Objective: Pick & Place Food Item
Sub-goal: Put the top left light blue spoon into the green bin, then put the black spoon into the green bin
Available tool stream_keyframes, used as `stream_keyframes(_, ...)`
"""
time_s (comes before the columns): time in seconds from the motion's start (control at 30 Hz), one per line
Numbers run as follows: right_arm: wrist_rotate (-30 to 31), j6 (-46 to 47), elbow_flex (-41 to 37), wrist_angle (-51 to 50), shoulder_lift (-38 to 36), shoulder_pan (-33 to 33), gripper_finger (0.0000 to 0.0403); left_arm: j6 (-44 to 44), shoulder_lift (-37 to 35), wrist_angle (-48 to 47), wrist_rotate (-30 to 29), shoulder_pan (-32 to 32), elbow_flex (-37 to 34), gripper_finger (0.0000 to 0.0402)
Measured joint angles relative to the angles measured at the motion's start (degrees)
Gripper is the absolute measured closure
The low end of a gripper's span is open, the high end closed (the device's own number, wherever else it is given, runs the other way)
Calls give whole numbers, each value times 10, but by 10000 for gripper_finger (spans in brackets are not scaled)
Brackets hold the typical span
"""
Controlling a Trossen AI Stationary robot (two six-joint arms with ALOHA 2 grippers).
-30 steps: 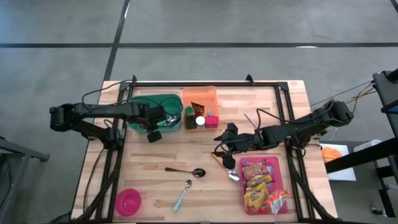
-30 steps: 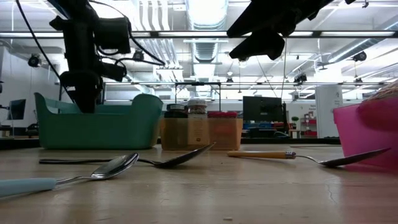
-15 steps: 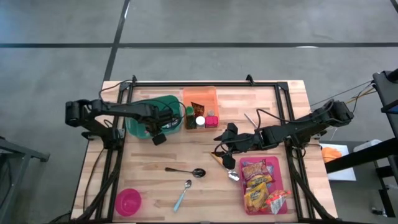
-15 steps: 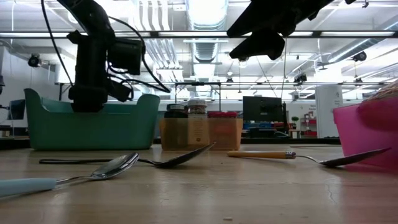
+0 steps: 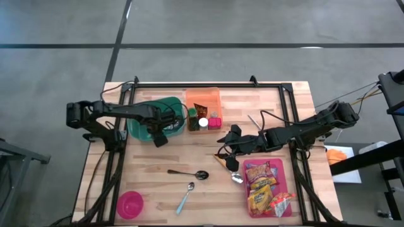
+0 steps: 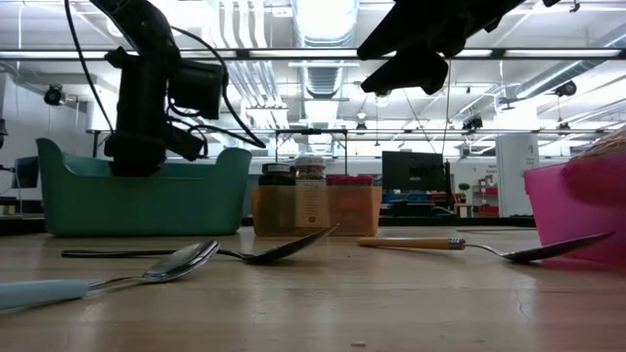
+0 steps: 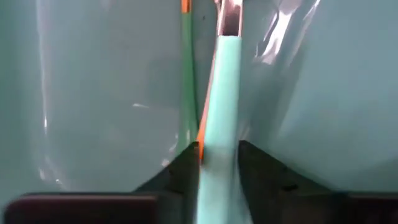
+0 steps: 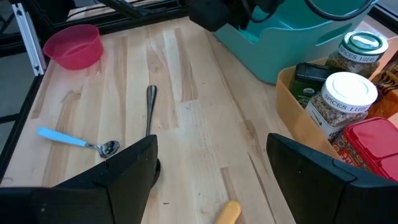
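1. The tub was teal green
2. The bin beside it was orange, holding a white-lidded spice jar, a green-lidded jar and a red-lidded box
3. The bowl and the tray were bright pink
4. One spoon had a light blue handle; another spoon was all dark metal
5. The table was pale striped wood
6. The snack packets were red, yellow and orange
7. The handle in the left wrist view was mint green
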Motion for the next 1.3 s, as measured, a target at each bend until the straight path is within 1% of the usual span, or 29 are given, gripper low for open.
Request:
stream_keyframes(0.1, 0, 0, 0, 0, 0, 0, 103, 0, 0, -7, 0, 0, 0, 240)
stream_keyframes(0.27, 0, 0, 0, 0, 0, 0, 103, -10, 0, -12, 0, 0, 0, 176)
stream_keyframes(0.43, 0, 0, 0, 0, 0, 0, 103, -15, 0, -19, 0, 0, 0, 129)
stream_keyframes(0.57, 0, 0, 0, 0, 0, 0, 103, -26, 0, -31, 0, 0, 8, 105)
stream_keyframes(0.67, 0, 6, 0, 5, 0, 0, 103, -29, 0, -54, 0, 0, 26, 97)
stream_keyframes(0.87, 3, 11, 0, 22, 0, 3, 103, -30, 0, -111, 0, 0, 79, 96)
stream_keyframes(1.0, 5, 10, 0, 23, 0, 9, 103, -60, 0, -137, 0, 0, 118, 96)
stream_keyframes(1.17, 6, 9, 0, 21, 0, 13, 103, -75, 0, -198, -4, -4, 176, 102)
stream_keyframes(1.3, 7, 10, -2, 23, 0, 15, 103, -80, 0, -231, -4, -26, 222, 111)
